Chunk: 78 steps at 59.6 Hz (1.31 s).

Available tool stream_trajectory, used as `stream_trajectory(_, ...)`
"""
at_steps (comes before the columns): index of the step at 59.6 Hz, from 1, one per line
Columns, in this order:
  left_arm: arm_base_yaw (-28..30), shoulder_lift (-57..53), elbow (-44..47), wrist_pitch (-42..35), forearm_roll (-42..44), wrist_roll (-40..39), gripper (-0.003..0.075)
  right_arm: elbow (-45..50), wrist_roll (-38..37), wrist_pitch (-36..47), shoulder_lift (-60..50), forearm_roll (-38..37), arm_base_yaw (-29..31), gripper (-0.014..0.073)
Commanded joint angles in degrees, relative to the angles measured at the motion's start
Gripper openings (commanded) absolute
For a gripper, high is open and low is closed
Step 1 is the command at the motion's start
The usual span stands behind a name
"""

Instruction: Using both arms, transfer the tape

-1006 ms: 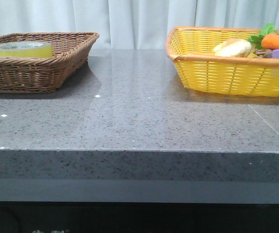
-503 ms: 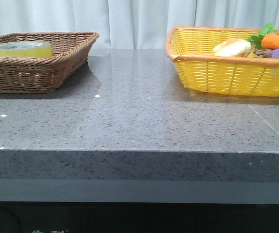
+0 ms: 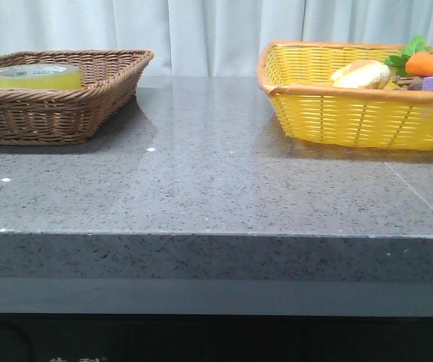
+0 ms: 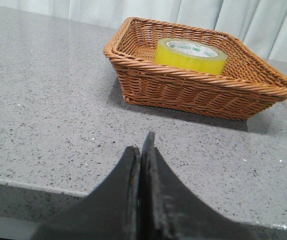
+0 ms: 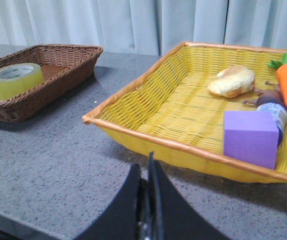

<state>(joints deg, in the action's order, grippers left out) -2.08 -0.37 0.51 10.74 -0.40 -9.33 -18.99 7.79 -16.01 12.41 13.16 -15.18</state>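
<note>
The tape, a wide yellow roll with a white core and green lettering, lies flat in the brown wicker basket at the table's far left. It also shows in the left wrist view and in the right wrist view. My left gripper is shut and empty, low over the table's near edge, well short of the brown basket. My right gripper is shut and empty, just in front of the yellow basket. Neither gripper shows in the front view.
The yellow basket at the far right holds a pale bread-like thing, a toy carrot, a purple block and a small dark figure. Grey stone table; white curtain behind.
</note>
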Motion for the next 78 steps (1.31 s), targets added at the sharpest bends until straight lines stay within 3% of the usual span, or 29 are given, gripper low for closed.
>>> stream_trajectory(1,0.12,-1.06,2.21,-5.11,-0.38,-0.06,-0.002,1.84,0.23,9.92,-0.76,-1.16,1.05,-0.009)
stream_trajectory(8,0.12,-1.06,2.21,-5.11,-0.38,-0.06,-0.002,9.34,0.16,16.38,-5.34,-1.28,5.4,-0.009)
stream_trajectory(22,0.12,-0.99,2.21,-5.11,-0.38,-0.06,-0.002,18.51,-0.29,15.03,-14.47,-1.22,12.93,-0.009)
stream_trajectory(32,0.12,-0.99,2.21,-5.11,-0.38,-0.06,-0.002,19.11,-0.87,11.85,-14.47,-1.18,13.39,-0.009)
stream_trajectory(78,0.12,-0.99,2.21,-5.11,-0.38,-0.06,-0.002,19.11,-0.87,11.75,-14.47,-1.18,13.39,-0.009)
